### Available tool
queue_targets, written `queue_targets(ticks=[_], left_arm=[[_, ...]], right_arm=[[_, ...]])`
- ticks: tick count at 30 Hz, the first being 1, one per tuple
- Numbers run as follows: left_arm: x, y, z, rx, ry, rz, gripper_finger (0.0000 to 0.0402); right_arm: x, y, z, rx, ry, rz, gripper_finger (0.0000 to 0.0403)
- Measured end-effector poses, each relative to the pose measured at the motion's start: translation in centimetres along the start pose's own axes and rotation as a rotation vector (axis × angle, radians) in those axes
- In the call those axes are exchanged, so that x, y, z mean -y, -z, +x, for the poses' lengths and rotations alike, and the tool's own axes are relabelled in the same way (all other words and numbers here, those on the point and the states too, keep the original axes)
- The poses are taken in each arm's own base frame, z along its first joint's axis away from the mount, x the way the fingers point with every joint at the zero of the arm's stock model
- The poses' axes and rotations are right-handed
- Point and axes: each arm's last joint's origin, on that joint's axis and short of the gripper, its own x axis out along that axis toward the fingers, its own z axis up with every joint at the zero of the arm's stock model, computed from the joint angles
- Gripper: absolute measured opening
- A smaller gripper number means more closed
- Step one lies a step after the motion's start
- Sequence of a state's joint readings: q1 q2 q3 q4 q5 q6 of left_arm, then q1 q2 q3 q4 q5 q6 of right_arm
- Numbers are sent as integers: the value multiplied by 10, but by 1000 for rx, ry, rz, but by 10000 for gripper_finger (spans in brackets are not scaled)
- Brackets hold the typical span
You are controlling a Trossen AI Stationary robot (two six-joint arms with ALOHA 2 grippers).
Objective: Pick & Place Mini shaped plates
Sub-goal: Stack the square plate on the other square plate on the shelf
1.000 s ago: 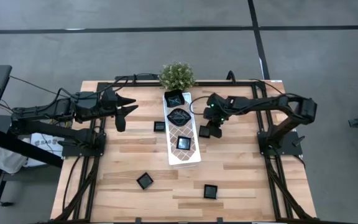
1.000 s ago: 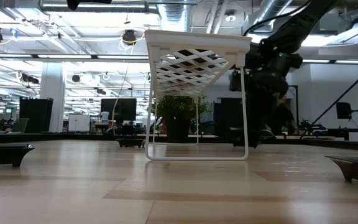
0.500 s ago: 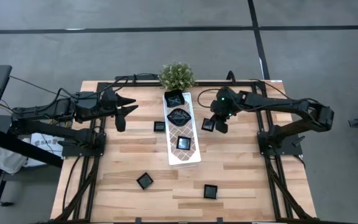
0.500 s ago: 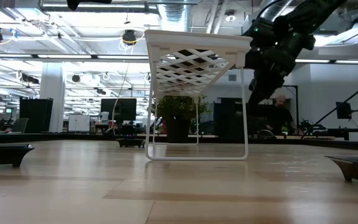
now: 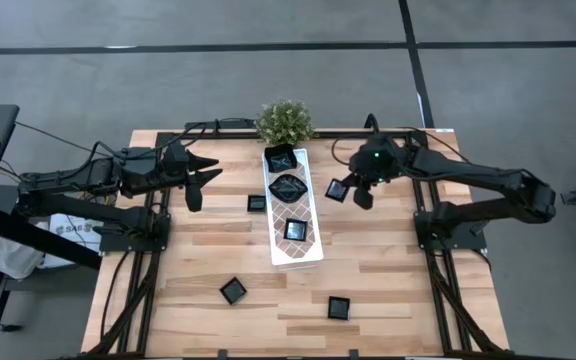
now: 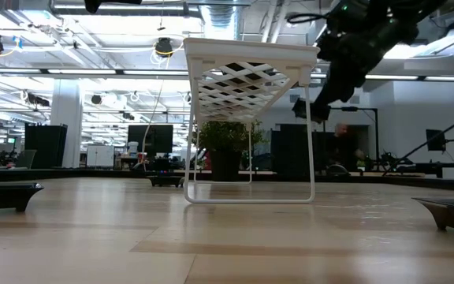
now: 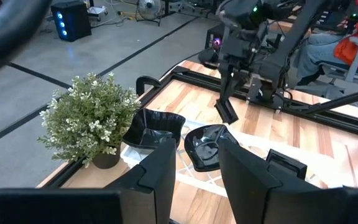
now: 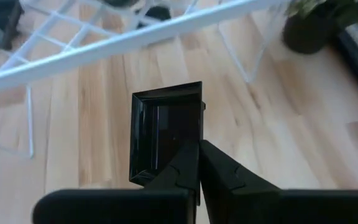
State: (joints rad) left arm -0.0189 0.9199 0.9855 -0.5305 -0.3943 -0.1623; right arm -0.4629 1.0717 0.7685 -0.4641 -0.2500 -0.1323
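The white lattice tray (image 5: 294,215) stands on thin legs at the middle of the wooden table (image 5: 388,290) and serves as the landmark here.

Well to the left of the tray, the left claw (image 5: 202,180) hangs above the table with its fingers spread apart and nothing between them; it waits there, pointing toward the tray.

Just beside the tray's left edge, a small square black plate (image 5: 256,202) lies on the table. Farther toward the near edge of the table, left of the tray's near end, another square plate (image 5: 232,291) lies alone.

On the tray itself sit three plates: a square one with upturned corners (image 5: 280,157) at the far end next to the potted plant (image 5: 285,121), a leaf-like one (image 5: 288,186) in the middle, and a small square one (image 5: 295,230) toward the near end.

Right of the tray's near end, close to the table's near edge, a further square plate (image 5: 339,307) lies flat.

Right of the tray's far half, the right claw (image 5: 350,193) is raised above the table, its fingers pinched shut on the rim of a square black plate (image 5: 336,190). The right wrist view shows that plate (image 8: 166,127) gripped at one edge, hanging over bare wood just beside the tray's white rail. In the low view the held plate (image 6: 300,106) sits in the air, level with the tray's top.
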Motion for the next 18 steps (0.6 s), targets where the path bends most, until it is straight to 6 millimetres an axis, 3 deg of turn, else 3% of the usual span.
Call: queue_targets(ticks=[12, 18], left_arm=[[0, 0, 1, 3, 1, -38, 124], [3, 0, 8, -13, -3, -43, 124]], right_arm=[[-11, -20, -38, 310, 28, -6, 5], [-22, -37, -47, 477, -54, 95, 2]])
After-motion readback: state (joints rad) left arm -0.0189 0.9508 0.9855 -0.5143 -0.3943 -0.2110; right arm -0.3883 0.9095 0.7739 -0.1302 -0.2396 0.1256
